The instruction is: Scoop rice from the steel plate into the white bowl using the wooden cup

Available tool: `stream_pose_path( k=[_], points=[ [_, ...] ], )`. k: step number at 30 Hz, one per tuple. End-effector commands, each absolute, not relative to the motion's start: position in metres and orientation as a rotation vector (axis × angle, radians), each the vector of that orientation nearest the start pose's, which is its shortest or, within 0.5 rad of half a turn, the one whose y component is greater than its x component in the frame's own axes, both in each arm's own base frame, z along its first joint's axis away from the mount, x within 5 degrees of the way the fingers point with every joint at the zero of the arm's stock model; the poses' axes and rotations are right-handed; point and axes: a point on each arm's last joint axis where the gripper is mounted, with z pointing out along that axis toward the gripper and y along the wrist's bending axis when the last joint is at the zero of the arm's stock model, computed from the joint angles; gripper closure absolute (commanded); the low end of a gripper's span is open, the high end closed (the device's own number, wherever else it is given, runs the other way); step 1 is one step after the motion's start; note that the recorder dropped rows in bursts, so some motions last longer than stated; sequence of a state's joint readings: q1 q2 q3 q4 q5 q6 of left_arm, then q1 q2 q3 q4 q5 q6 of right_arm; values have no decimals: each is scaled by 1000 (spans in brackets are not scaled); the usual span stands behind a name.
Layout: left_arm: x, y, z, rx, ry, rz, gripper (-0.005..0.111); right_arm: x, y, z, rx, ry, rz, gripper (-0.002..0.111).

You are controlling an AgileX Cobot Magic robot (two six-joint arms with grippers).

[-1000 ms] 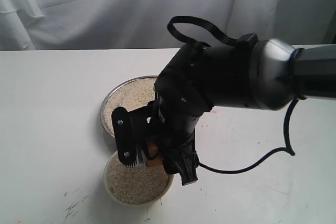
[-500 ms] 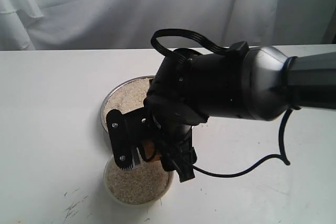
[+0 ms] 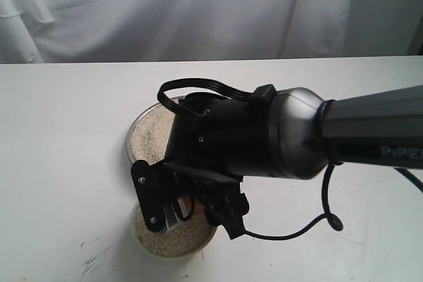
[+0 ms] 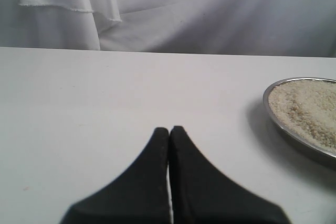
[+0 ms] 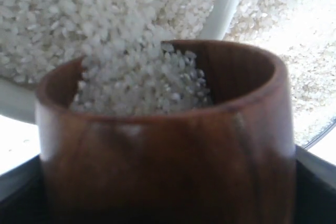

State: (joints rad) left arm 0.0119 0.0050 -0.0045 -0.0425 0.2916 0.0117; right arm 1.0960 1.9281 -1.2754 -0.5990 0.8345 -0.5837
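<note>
White desk [image 3: 59, 130] below: the right tool [image 3: 192, 219] holds tight the round, shiny red-brown wooden cup [image 5: 168, 150] (pale rice grains [image 5: 142, 85] inside) over the small white bowl [image 5: 229, 9], ready to pour. The left tool [image 4: 169, 129] is shut, empty.

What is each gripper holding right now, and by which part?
Right gripper: the wooden cup, clamped across its outer sides, rice inside. Left gripper: shut, holding nothing.

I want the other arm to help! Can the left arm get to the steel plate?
Probably yes: only bare table lies between the shut left gripper and the steel plate, though the right arm hangs over part of it.
</note>
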Motion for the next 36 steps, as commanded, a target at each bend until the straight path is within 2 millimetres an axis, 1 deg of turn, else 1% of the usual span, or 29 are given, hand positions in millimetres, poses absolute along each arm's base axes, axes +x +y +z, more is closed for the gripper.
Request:
stream_pose_path(
  k=[1, 9, 13, 19, 25, 32, 36],
  points=[
    [55, -1, 187, -30, 1768, -27, 107, 206, 320, 179, -2398, 1440, -626, 108],
    [55, -1, 187, -30, 1768, -27, 107, 198, 323, 180, -2430, 1400, -686, 108],
    [55, -1, 187, -30, 1768, -27, 107, 196, 323, 182, -2391, 1425, -725, 108],
    [55, -1, 187, -30, 1768, -27, 107, 195, 322, 183, -2387, 1427, -787, 108],
    [55, -1, 187, -30, 1768, -27, 107, 195, 319, 185, -2367, 1466, -834, 108],
    [55, -1, 187, -30, 1768, -27, 107, 185, 326, 185, -2380, 1411, -825, 108],
    [55, -1, 187, -30, 1768, -27, 107, 185, 327, 186, -2380, 1380, -848, 108]
  ],
)
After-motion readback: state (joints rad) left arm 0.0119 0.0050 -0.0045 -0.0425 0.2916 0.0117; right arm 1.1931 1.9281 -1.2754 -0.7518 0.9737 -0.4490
